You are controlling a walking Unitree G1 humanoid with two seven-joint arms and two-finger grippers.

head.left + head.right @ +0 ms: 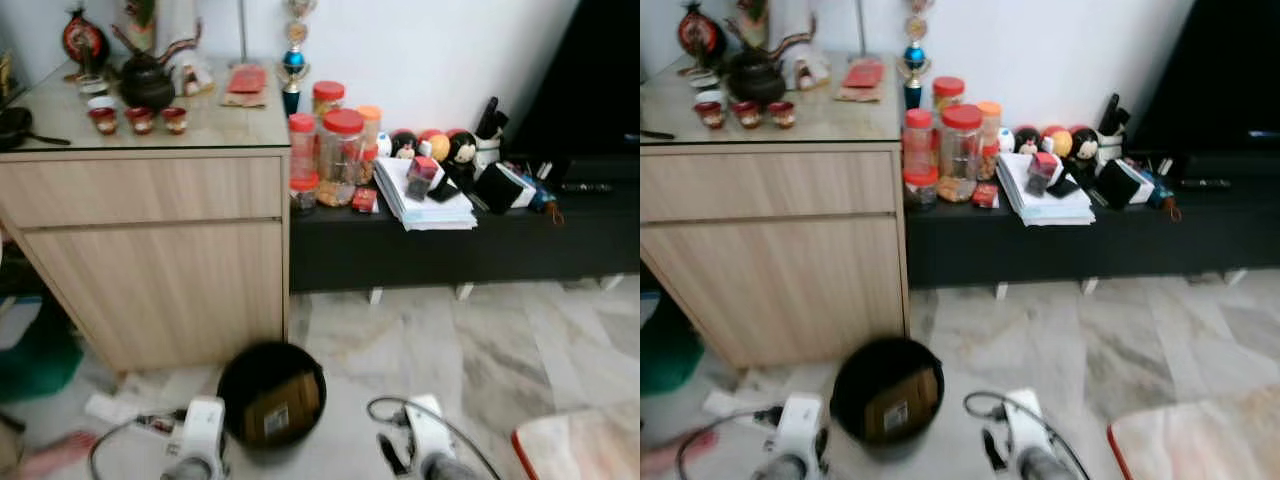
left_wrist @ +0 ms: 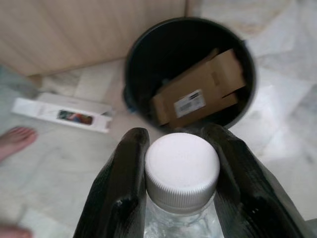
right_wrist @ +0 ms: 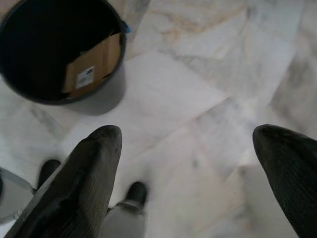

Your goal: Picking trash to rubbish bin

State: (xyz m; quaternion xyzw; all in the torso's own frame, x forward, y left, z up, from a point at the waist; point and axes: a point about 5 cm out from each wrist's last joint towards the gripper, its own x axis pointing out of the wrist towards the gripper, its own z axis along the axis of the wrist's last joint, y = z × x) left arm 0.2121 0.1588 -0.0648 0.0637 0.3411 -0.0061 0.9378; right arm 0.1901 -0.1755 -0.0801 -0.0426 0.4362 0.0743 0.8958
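Observation:
A round black rubbish bin (image 1: 271, 398) stands on the marble floor in front of the wooden cabinet, with a flattened cardboard box (image 2: 198, 90) inside it. My left gripper (image 2: 181, 148) is shut on a clear plastic bottle with a white cap (image 2: 182, 171), held just short of the bin's rim (image 2: 250, 59). My right gripper (image 3: 185, 144) stands open over bare floor to the right of the bin (image 3: 54, 49), with nothing between its fingers. Both wrists (image 1: 200, 440) show at the lower edge of the eye views, either side of the bin.
A light wooden cabinet (image 1: 160, 250) stands behind the bin, next to a low black shelf (image 1: 450, 245) crowded with jars and papers. A white flat box (image 2: 62, 115) lies on the floor left of the bin. A person's bare foot (image 2: 15, 141) is near it. A red-edged mat (image 1: 580, 445) lies at the right.

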